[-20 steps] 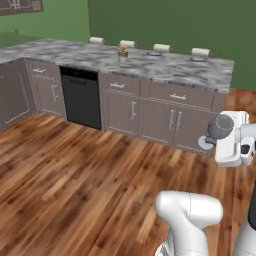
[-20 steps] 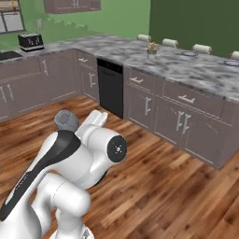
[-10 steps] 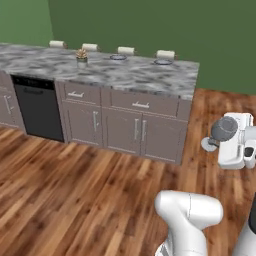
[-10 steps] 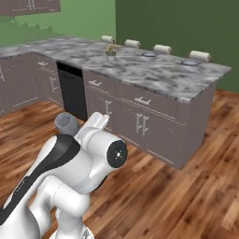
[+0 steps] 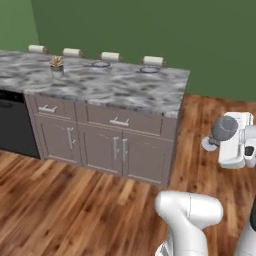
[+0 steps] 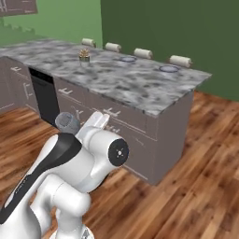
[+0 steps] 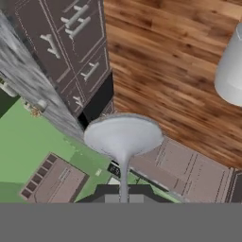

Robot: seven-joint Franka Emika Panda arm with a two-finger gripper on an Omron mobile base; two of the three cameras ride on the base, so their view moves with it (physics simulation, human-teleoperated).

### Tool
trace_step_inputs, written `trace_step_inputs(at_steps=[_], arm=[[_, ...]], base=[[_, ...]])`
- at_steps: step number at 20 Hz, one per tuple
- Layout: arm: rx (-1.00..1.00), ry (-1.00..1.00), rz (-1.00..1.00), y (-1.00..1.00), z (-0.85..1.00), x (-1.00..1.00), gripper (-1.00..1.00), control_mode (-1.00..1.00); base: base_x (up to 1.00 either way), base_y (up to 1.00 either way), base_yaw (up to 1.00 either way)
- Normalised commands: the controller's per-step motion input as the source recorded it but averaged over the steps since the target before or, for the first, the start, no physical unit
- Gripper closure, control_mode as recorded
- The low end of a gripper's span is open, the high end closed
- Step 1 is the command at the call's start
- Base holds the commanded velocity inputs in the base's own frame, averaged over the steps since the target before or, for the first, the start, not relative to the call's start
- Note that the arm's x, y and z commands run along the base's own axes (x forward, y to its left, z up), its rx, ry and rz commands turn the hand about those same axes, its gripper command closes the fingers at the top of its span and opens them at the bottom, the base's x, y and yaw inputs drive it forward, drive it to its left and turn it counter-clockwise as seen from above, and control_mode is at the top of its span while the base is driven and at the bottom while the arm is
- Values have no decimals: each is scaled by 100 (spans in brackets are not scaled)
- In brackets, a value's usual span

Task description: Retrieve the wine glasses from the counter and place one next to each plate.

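Note:
My gripper is shut on the thin stem of a translucent grey wine glass, whose flat round foot shows just beyond the fingers. That glass hangs over the wooden floor, to the right of the marbled island's near corner, with the white hand behind it. From the right base view the glass shows beside my arm. Two pale blue-grey plates lie along the island's far edge, and appear again as plates. At far left the counter joins the island.
A small potted plant stands on the island top, left of the plates. Several white stool backs line its far side. A black dishwasher front sits in the cabinets. Wooden floor lies open before the island.
The whole scene has slid leftward as the base drove on, and the island's right end with both plates is now nearer. The wine glass stays held in the gripper.

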Motion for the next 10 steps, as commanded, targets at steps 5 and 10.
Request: trace_step_inputs(at_steps=[5, 10], arm=[[0, 0, 0, 0, 0, 0, 100, 100], [0, 0, 0, 0, 0, 0, 100, 100]], base=[[46, -100, 0], [42, -100, 11]])
